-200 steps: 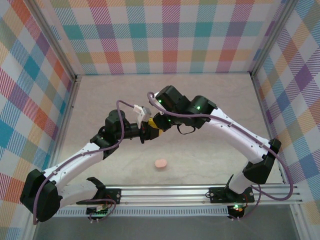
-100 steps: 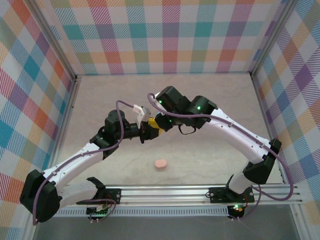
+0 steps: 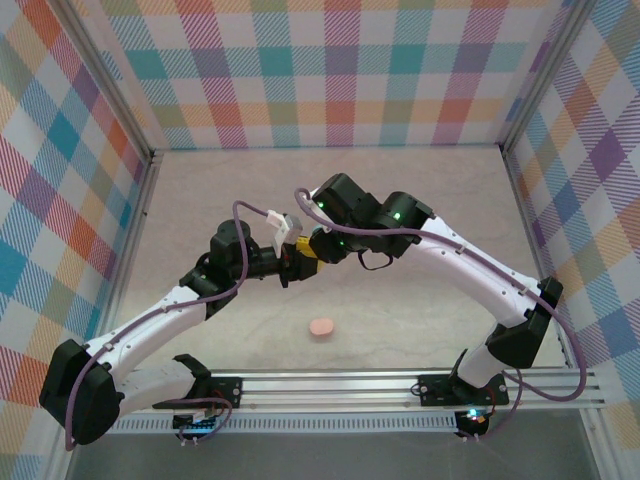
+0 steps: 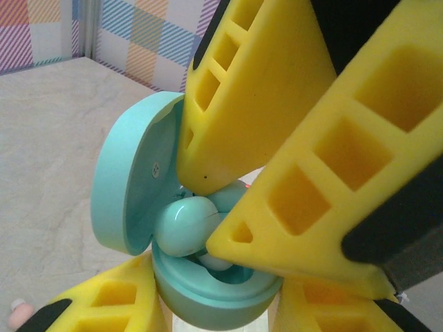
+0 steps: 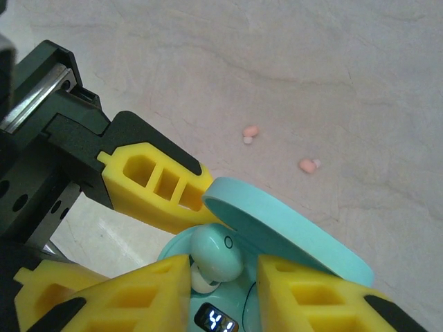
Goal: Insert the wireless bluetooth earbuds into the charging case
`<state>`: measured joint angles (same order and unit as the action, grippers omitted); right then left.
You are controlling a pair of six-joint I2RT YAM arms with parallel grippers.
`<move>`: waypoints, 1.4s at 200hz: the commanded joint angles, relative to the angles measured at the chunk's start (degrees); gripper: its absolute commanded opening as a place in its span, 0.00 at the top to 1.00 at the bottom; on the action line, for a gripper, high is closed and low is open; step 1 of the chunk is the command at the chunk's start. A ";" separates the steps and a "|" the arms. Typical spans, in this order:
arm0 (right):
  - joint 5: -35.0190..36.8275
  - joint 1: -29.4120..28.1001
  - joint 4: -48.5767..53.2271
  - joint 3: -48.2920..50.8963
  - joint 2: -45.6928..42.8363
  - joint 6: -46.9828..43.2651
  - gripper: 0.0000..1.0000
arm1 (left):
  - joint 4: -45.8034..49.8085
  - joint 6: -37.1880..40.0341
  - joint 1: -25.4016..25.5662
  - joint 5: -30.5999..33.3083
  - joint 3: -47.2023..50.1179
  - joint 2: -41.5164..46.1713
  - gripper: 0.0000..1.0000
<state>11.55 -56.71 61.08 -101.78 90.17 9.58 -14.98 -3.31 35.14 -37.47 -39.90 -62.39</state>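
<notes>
the pale, marbled stone-look desk (image 3: 420, 200) carries two white arms that meet near its middle. the left hand (image 4: 221, 308) is pressed together on the base of a glossy teal oval plastic charging case (image 5: 291, 238). its ribbed yellow plastic fingers (image 4: 104, 304) clamp either side, and the smooth round lid (image 4: 128, 187) is swung wide. the right hand (image 5: 221, 280) reaches into the open case, its yellow fingers a little spread around a shiny light blue earbud (image 5: 216, 249) sitting in the case's hollow. one finger touches the bud and a thin gap shows at the other. a matt pink oval case (image 3: 321, 327) lies near the desk's front edge, well apart from the hands. small lit digits (image 5: 216, 319) glow inside the teal case. a tiny pale pink earbud (image 5: 250, 131) and a second pink earbud (image 5: 306, 164) lie loose on the desk, near each other.
</notes>
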 commanded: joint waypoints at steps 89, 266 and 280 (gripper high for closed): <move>-5.53 0.60 -1.04 -1.49 -5.68 1.55 0.63 | -1.46 1.05 0.46 0.12 0.00 1.44 1.00; -22.27 7.58 -4.13 -0.06 -0.90 2.22 0.65 | 0.55 0.87 0.64 -1.46 0.54 3.62 1.00; -21.32 7.59 -3.57 -0.56 -0.57 1.78 0.65 | 0.66 0.96 0.64 -1.55 0.52 3.73 1.00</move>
<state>-10.13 -49.45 57.89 -101.65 88.62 12.75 -13.67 -3.16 35.14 -37.47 -39.88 -60.10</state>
